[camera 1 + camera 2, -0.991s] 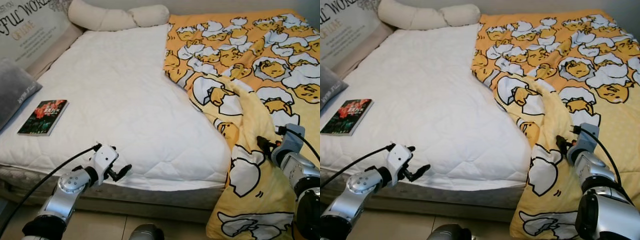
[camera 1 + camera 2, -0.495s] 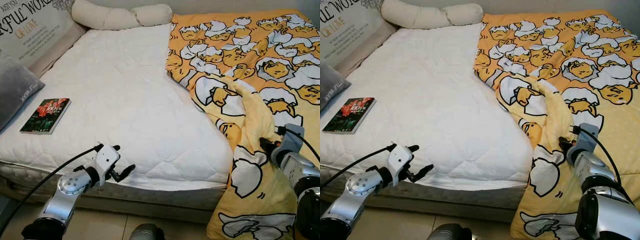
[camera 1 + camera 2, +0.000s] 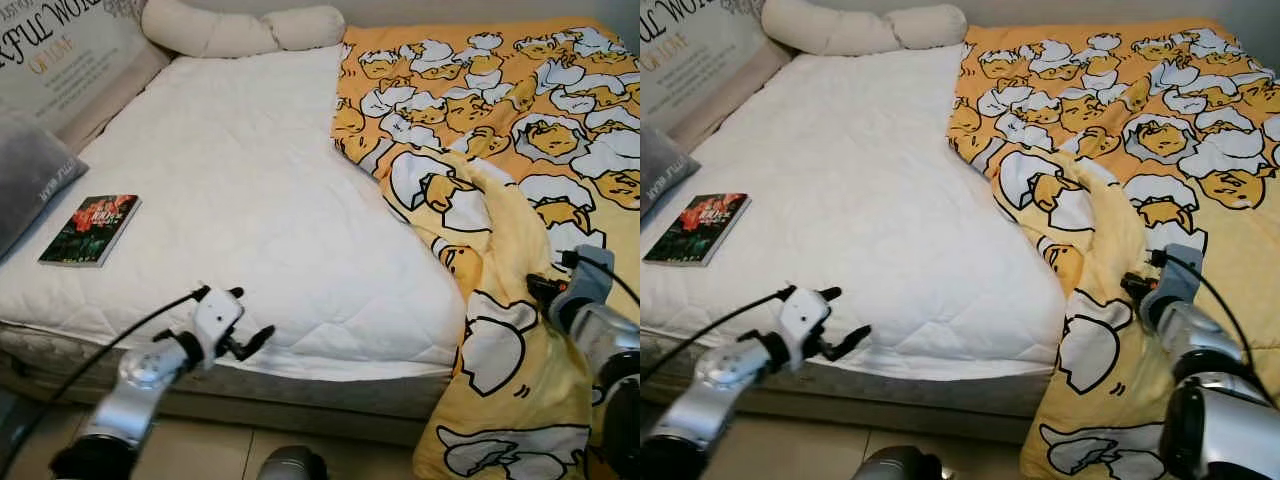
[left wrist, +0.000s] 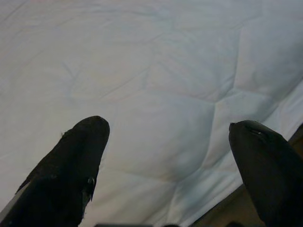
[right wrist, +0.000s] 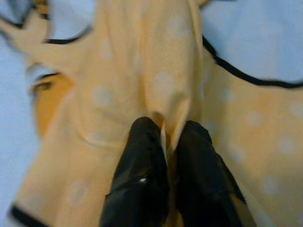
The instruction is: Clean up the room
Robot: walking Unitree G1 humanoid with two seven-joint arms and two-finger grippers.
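right gripper (image 5: 163,137): clenched on a fold of the yellow cartoon blanket (image 3: 500,130) at the bed's foot edge | bare mattress (image 3: 240,200) lies toward the left gripper (image 3: 240,320): released, fingers apart, hovering at the foot edge | book (image 3: 90,230) near the far-left edge

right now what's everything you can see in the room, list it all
mattress: 1, white quilted, spans the bed's left and middle
blanket: 1, yellow-orange with white cartoon print, over the bed's right side, front part draped off the edge
book: 1, dark cover with red, flat on the mattress near its left edge
bolster pillows: 2, cream, at the head of the bed
cushion: 1, grey, left of the book
lettered panel: 1, pale with printed words, far left
floor: beige, below the bed
left gripper: 1, black fingers open, over the mattress's front edge
right gripper: 1, black fingers shut on a fold of the blanket
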